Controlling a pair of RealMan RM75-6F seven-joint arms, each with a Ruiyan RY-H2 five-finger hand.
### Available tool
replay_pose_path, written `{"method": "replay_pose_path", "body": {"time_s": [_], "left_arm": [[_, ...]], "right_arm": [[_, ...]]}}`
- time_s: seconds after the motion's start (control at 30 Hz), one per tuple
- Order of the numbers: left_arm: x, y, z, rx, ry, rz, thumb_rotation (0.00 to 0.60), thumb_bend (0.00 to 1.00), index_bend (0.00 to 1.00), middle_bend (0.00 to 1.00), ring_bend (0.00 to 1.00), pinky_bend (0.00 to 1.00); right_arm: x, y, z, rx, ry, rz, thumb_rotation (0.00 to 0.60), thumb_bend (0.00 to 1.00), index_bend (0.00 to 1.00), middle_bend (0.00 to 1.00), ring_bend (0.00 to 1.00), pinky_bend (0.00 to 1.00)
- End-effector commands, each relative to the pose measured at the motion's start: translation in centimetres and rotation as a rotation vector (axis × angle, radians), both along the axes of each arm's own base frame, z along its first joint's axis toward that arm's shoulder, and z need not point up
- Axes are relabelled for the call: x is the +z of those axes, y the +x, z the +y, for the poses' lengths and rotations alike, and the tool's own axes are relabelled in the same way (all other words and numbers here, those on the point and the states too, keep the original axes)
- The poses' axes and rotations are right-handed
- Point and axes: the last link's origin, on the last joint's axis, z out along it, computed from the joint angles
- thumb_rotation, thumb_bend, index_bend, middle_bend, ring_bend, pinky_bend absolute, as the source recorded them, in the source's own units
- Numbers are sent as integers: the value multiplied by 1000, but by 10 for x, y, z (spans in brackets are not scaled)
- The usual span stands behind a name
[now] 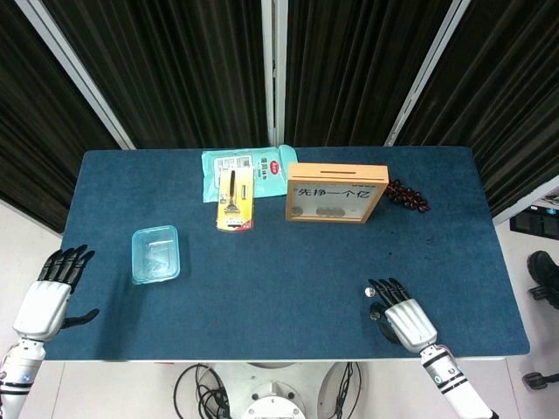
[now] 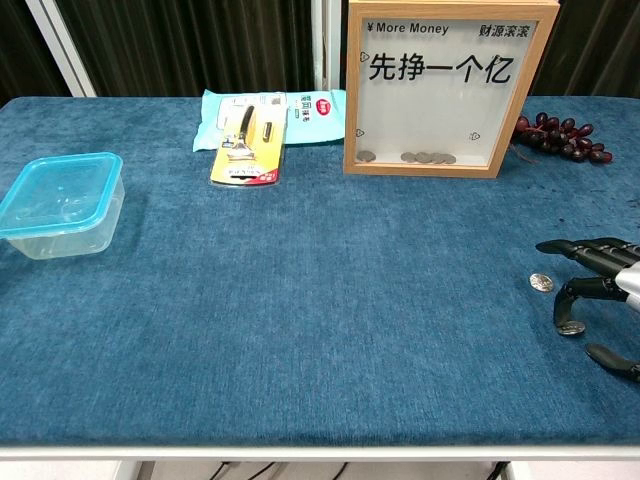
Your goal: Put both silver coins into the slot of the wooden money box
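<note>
Two silver coins lie on the blue cloth near the front right. The farther coin lies bare just left of my right hand's fingertips. The nearer coin sits under a bent fingertip that touches it. My right hand hovers low over the cloth, fingers spread, holding nothing. The wooden money box stands upright at the back centre, its slot on top and several coins behind its glass. My left hand hangs open off the table's left edge.
A clear blue plastic tub sits at the left. A yellow razor pack lies on a teal wipes packet left of the box. Dark grapes lie to the box's right. The table's front edge is close to my right hand.
</note>
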Motion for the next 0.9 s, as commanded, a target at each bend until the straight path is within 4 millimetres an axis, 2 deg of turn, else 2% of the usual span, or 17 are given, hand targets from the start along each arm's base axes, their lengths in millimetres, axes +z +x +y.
{"method": "replay_pose_path", "body": {"time_s": [0.03, 0.47, 0.9], "left_arm": [[0, -1, -1, 2, 0, -2, 600, 48, 0, 0, 0, 0], [1, -3, 0, -5, 0, -14, 600, 48, 0, 0, 0, 0], [4, -3, -3, -8, 7, -26, 600, 48, 0, 0, 0, 0]], "right_arm": [[-1, 0, -1, 2, -7, 0, 600, 359, 482, 0, 0, 0], [-4, 3, -6, 26, -31, 13, 600, 365, 526, 0, 0, 0], [-3, 7, -6, 55, -32, -2, 600, 366, 433, 0, 0, 0]]}}
